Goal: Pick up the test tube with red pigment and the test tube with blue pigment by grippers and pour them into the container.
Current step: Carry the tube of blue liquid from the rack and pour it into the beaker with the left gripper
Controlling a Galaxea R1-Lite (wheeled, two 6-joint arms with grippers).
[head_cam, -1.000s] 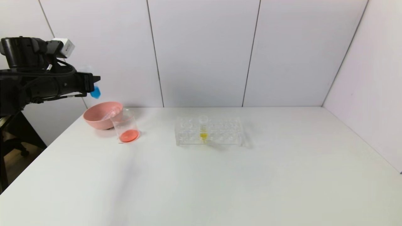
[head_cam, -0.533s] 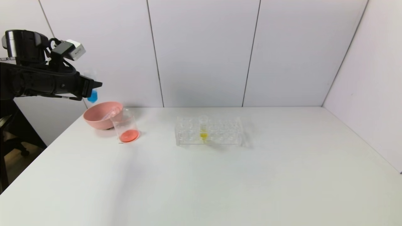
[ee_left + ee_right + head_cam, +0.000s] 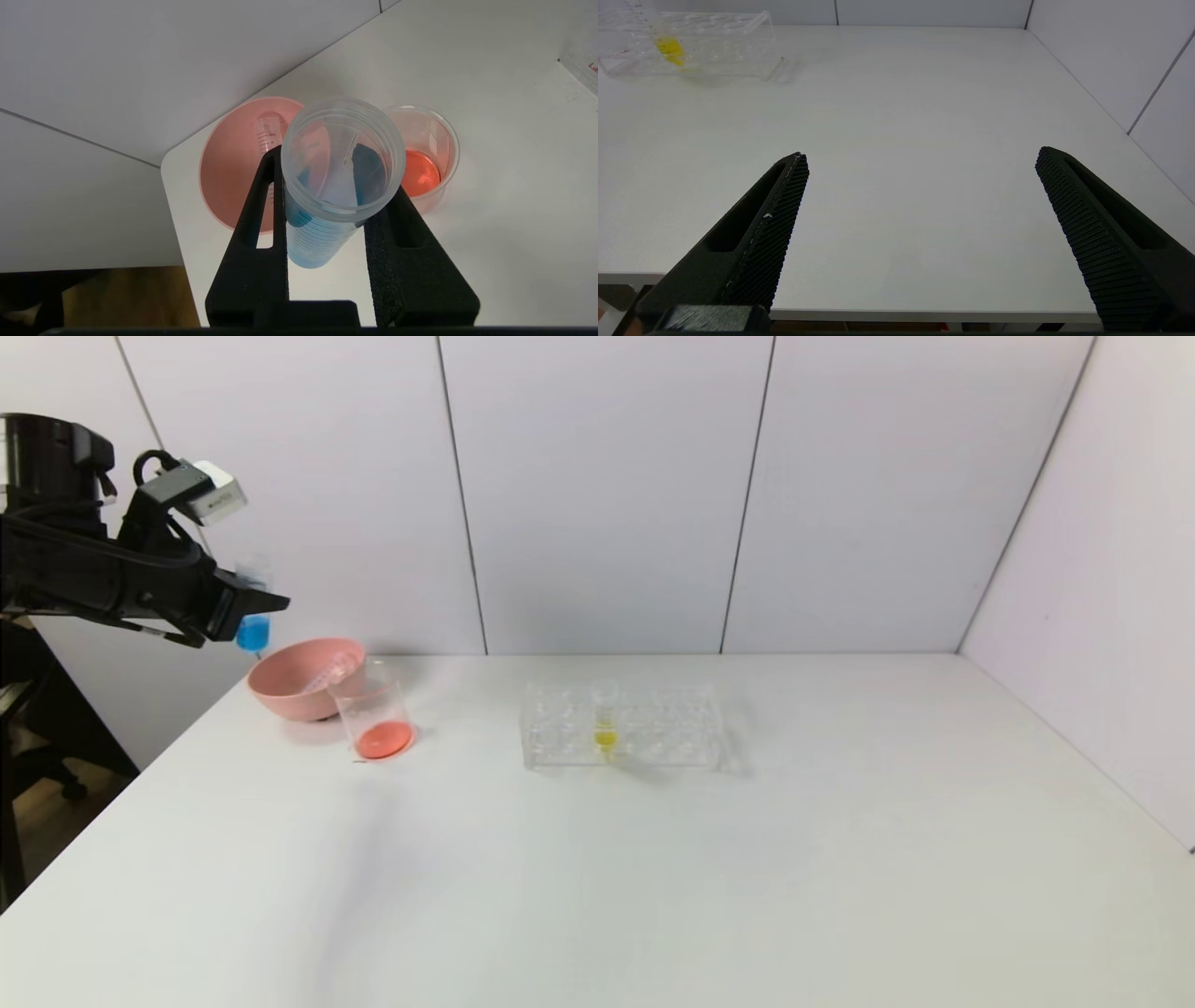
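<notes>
My left gripper [image 3: 245,609] is shut on the test tube with blue pigment [image 3: 252,631], holding it in the air left of and above the pink bowl [image 3: 301,678]. In the left wrist view the blue tube [image 3: 327,205] sits upright between the fingers [image 3: 261,205], mouth open. The container [image 3: 373,714], a clear beaker, stands beside the bowl with red-orange liquid in its bottom; it also shows in the left wrist view [image 3: 423,158]. An empty clear tube [image 3: 270,135] lies in the bowl. My right gripper [image 3: 920,163] is open and empty above the table's near edge.
A clear tube rack [image 3: 621,726] stands mid-table holding a tube with yellow liquid [image 3: 604,719]; it also shows in the right wrist view [image 3: 686,44]. The white table [image 3: 653,877] ends at walls behind and on the right. The left table corner lies under my left gripper.
My left gripper has swung left and lowered its fingers, tilting the blue tube from slanted toward upright. The blue end dropped lower and left. The right arm has not moved.
</notes>
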